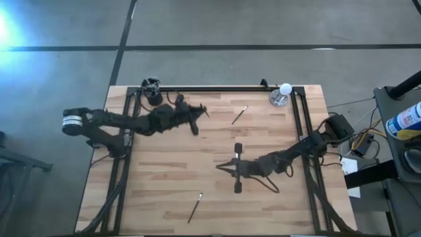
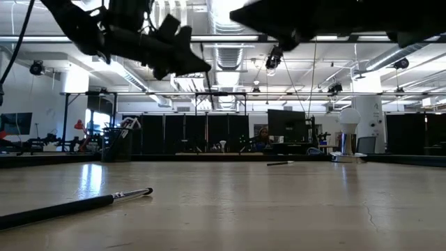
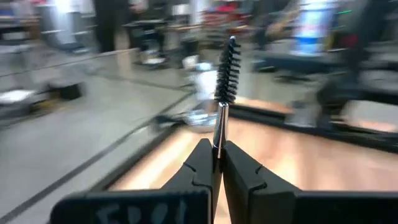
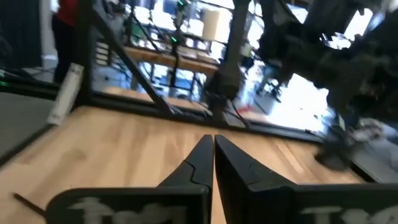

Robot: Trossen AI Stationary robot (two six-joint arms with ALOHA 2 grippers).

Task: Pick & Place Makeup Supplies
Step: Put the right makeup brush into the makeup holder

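My left gripper [image 1: 202, 112] hovers over the far left of the table, shut on a makeup brush with a dark spiral bristle head [image 3: 228, 65]. My right gripper [image 1: 222, 166] hangs over the table's middle, shut, with nothing between its fingers [image 4: 212, 146]. One loose brush [image 1: 240, 114] lies flat on the wood toward the far edge, and another [image 1: 195, 207] lies near the front edge. The low view shows the near one [image 2: 77, 205] close up. A small black cup [image 1: 152, 93] holding brushes stands at the far left corner. My left gripper pinches the brush at its silvery ferrule [image 3: 219, 134] between its two fingertips. The fingers are about level, high above the table. The bristle head sticks out beyond the fingertips and upward; the handle runs down between the fingers. The brush is lifted clear of the table.
A white ball on a silver base [image 1: 284, 93] stands at the far right corner. A black frame rail [image 1: 217, 88] runs along the far edge, with rails down both sides. Bare wood lies between the two arms and along the front.
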